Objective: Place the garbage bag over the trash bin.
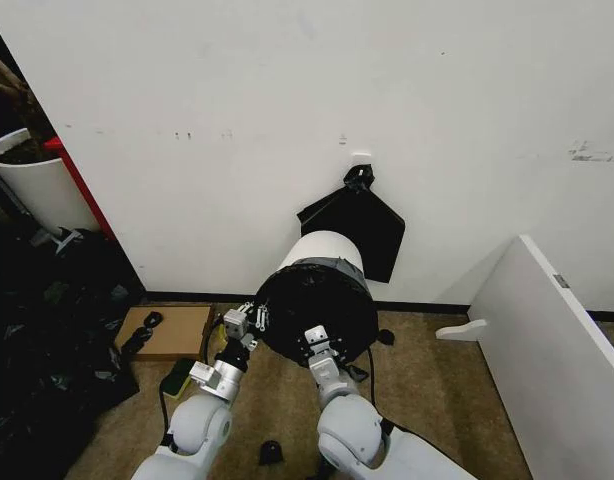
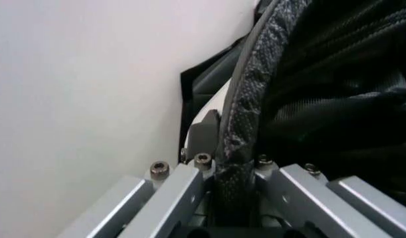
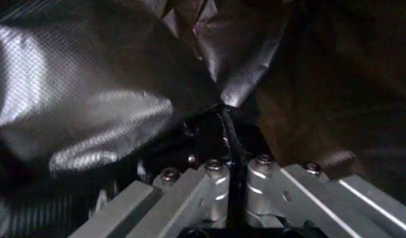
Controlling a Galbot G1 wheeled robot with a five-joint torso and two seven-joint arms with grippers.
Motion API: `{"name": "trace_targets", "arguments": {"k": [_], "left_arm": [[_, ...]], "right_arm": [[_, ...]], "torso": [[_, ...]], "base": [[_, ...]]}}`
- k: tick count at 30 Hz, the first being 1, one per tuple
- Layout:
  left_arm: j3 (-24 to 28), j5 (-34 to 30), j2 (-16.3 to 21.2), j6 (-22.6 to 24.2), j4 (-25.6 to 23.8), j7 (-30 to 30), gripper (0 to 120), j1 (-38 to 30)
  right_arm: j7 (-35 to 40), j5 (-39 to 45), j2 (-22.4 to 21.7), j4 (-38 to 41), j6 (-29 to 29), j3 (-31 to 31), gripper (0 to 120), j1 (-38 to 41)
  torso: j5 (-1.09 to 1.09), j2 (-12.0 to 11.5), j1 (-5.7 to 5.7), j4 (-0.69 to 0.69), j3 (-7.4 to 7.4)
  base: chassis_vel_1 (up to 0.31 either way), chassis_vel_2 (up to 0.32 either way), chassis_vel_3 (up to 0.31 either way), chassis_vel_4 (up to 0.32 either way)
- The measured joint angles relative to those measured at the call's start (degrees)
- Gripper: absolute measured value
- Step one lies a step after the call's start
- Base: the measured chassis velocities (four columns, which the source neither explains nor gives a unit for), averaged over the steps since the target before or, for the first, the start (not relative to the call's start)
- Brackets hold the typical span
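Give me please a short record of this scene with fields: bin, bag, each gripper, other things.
bin: trash bin, lifted and tilted before the wall, mouth toward the robot
bag: garbage bag lines the mouth, edge folded over the rim
left gripper: shut on the bagged rim
right gripper: shut on a bag fold
other: flat black bag hanging on the wall

One bin (image 1: 322,250), lined with one garbage bag (image 1: 317,310). Two end effectors: the left (image 1: 249,322) and the right (image 1: 319,345). One flat black bag (image 1: 357,225) on the wall. One white pot (image 1: 32,185). One cardboard piece (image 1: 172,330) on the floor.
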Motion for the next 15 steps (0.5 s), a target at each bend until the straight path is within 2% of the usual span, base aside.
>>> {"name": "trace_targets", "arguments": {"k": [9,15], "left_arm": [[0.72,0.27,0.16,0.00,-2.32,0.98,0,1.09],[0.31,0.23,0.35,-0.36,-1.74,1.09,0,1.04]], "right_arm": [[1.21,4.67,2.50,-3.53,-0.75,0.05,0,3.45],[1.65,4.96,3.41,-4.85,0.05,0.92,0,4.86]], "torso": [[0.00,0.00,0.00,0.00,0.00],[0.00,0.00,0.00,0.00,0.00]], "base": [[0.000,0.000,0.000,0.000],[0.000,0.000,0.000,0.000]]}}
